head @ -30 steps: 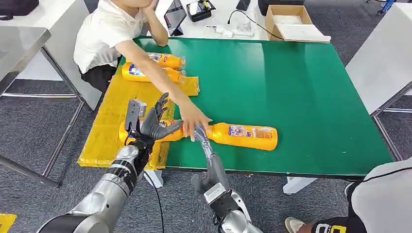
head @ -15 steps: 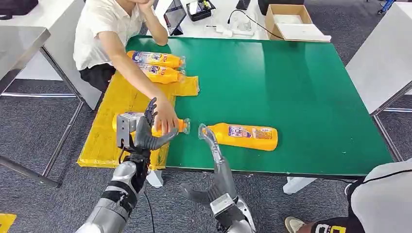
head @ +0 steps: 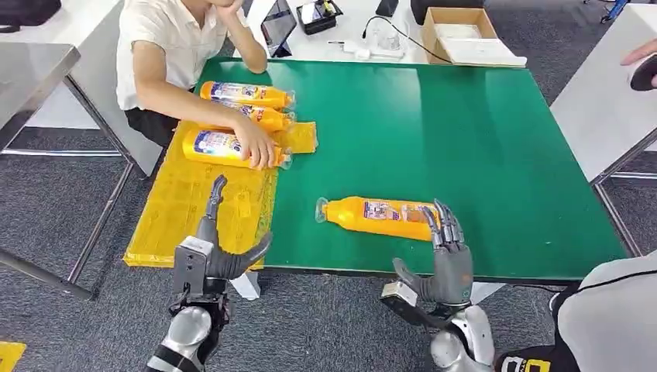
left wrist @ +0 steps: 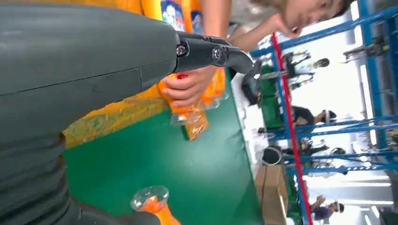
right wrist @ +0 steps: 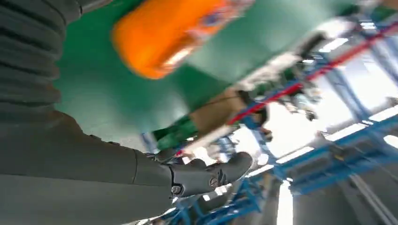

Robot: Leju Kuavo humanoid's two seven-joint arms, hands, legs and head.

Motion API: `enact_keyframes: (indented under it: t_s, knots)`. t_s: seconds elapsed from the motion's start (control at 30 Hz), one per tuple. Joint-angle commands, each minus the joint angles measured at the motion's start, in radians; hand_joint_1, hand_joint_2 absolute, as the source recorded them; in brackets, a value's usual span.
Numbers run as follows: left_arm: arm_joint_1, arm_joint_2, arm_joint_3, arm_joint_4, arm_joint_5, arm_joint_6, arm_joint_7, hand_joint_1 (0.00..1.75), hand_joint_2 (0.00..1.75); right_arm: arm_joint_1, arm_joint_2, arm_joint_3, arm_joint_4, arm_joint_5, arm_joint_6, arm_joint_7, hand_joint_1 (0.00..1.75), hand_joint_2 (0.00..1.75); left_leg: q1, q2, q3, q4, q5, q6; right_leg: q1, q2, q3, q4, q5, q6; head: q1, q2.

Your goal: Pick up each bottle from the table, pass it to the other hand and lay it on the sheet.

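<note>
Head view shows one bottle (head: 381, 217) lying on the green table (head: 496, 139) beside the right hand (head: 445, 260), which is empty with fingers spread like the left hand (head: 217, 252), so the pickup seems next: close around the bottle's body.

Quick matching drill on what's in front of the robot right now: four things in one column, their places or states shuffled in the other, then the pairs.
Things:
1. Bottle nearest the right hand
2. Bottle under the person's hand
3. Left hand
4. Cardboard box

Places or states:
A. Beyond the far edge of the green table
B. Lying on the yellow sheet
C. Open, holding nothing, at the near edge of the sheet
D. Lying alone on the bare green table

Pairs: 1-D, 2-B, 3-C, 4-A
</note>
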Motion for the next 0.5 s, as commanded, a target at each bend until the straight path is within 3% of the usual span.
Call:
enact_keyframes:
  t_s: [0.03, 0.27, 0.3, 0.37, 0.5]
  knots:
    - [0.022, 0.051, -0.044, -0.051, -0.008, 0.005, -0.001, 0.0, 1.75, -0.058, -0.021, -0.105, 0.154, 0.013, -0.034, 0.008, 0.0, 1.75, 0.001, 0.001, 0.004, -0.001, -0.001, -0.001, 0.001, 0.001, 0.004, -0.001, -0.001, -0.001, -0.001, 0.0]
    - [0.022, 0.051, -0.044, -0.051, -0.008, 0.005, -0.001, 0.0, 1.75, -0.058, -0.021, -0.105, 0.154, 0.013, -0.034, 0.008, 0.0, 1.75, 0.001, 0.002, 0.004, -0.001, -0.001, -0.001, 0.001, 0.001, 0.003, -0.001, -0.001, -0.001, -0.001, 0.0]
    - [0.019, 0.05, -0.044, -0.048, -0.017, 0.011, -0.004, 0.0, 1.75, -0.063, -0.016, -0.105, 0.16, 0.018, -0.034, 0.015, 0.0, 1.75, 0.001, 0.003, 0.009, 0.0, -0.004, -0.002, 0.002, 0.002, 0.009, 0.0, -0.003, -0.003, 0.0, 0.0]
    - [0.01, 0.044, -0.053, -0.039, -0.013, 0.0, -0.005, 0.0, 1.75, -0.114, -0.029, -0.091, 0.254, 0.04, -0.034, 0.05, 0.0, 1.75, 0.001, 0.002, 0.004, -0.001, -0.001, -0.001, 0.001, 0.001, 0.004, -0.001, -0.001, -0.001, 0.0, 0.0]
    - [-0.007, 0.037, -0.072, -0.02, -0.012, -0.012, -0.007, 0.0, 1.75, -0.196, -0.037, -0.066, 0.389, -0.004, -0.022, 0.057, 0.0, 1.75, 0.001, 0.004, 0.007, -0.001, -0.002, -0.001, 0.002, 0.003, 0.006, -0.001, -0.001, -0.002, 0.0, 0.0]
